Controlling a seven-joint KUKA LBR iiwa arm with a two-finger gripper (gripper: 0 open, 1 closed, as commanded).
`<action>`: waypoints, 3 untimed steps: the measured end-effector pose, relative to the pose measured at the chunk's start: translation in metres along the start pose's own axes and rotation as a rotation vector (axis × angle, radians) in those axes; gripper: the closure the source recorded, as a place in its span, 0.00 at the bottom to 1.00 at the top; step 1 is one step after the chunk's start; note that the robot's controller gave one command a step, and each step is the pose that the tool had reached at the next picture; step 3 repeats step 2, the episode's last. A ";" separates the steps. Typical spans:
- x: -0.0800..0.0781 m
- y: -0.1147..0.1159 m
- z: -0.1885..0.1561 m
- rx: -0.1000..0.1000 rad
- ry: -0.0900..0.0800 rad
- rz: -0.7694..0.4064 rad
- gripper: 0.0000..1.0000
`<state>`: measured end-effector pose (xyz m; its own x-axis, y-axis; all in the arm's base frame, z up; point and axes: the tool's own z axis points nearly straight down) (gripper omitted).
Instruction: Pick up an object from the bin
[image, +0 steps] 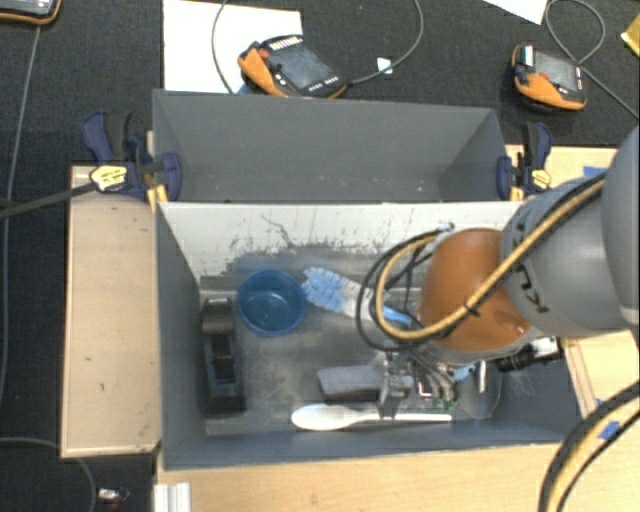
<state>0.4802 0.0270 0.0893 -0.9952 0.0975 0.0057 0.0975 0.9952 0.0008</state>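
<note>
Camera view looks down on the grey metal bin (180, 320), with the arm (585, 255) coming in from the right and its orange wrist cover (465, 300) and looped cables (375, 290) hanging over the bin's right half. The jaws point down low near the front wall. How far apart they stand cannot be told, and nothing can be seen between them.

Right below the jaws lies a white plastic spoon (335, 418), stretched along the front wall with its bowl to the left of the jaws and its handle running under them. Just left of the jaws, and just behind the spoon, lies a flat dark grey block (345, 381); whether the jaws touch it cannot be told.

Behind the jaws and a little to the left lies a blue bristle brush (325, 288), its handle passing under the cables. A round blue cup (270, 302) stands upright, touching the brush's left end. Well to the left of the jaws, against the bin's left wall, sits a black tape dispenser (221, 360).
</note>
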 end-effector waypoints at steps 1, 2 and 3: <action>0.000 -0.012 -0.096 -0.001 -0.015 -0.031 1.00; -0.014 0.010 -0.152 -0.001 -0.001 -0.033 1.00; -0.014 0.010 -0.152 -0.001 -0.001 -0.033 1.00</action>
